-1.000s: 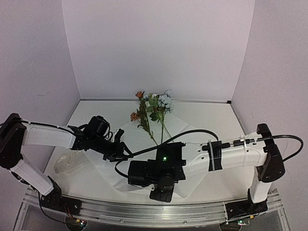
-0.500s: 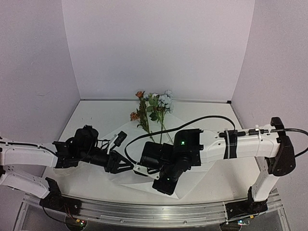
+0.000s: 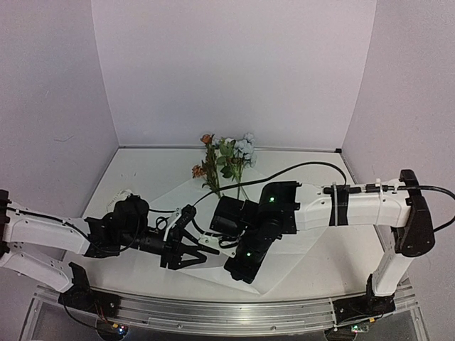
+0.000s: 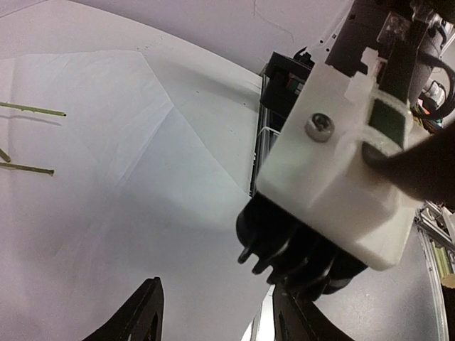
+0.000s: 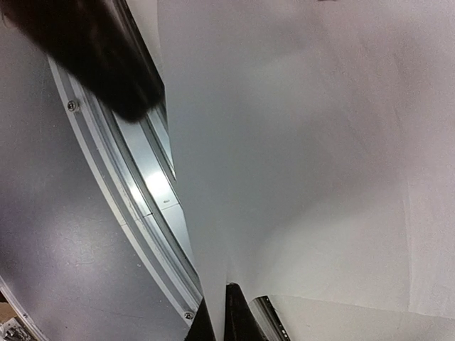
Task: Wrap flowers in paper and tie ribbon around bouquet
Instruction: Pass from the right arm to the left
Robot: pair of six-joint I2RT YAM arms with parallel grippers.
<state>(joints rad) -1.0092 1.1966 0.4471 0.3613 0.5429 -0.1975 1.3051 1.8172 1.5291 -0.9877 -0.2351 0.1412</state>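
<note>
Pinching the near edge of the large thin white paper sheet, the right gripper had its black fingers pressed together. Only its own wrist camera showed that grip, with the sheet rising from the tips as a raised fold above the silver aluminium rail. From overhead the grip was hidden under the white and black wrist. Only the overhead view took in the small bunch of orange-pink and pale blue flowers, which lay at the sheet's far corner with the blooms toward the back wall. The left wrist camera caught just three thin green stem ends lying on the paper. It also showed the left gripper with its fingers spread and nothing between them, over the sheet and just beside the right arm's white wrist block. A white tabletop lay below, boxed by plain pale lilac walls.
</note>
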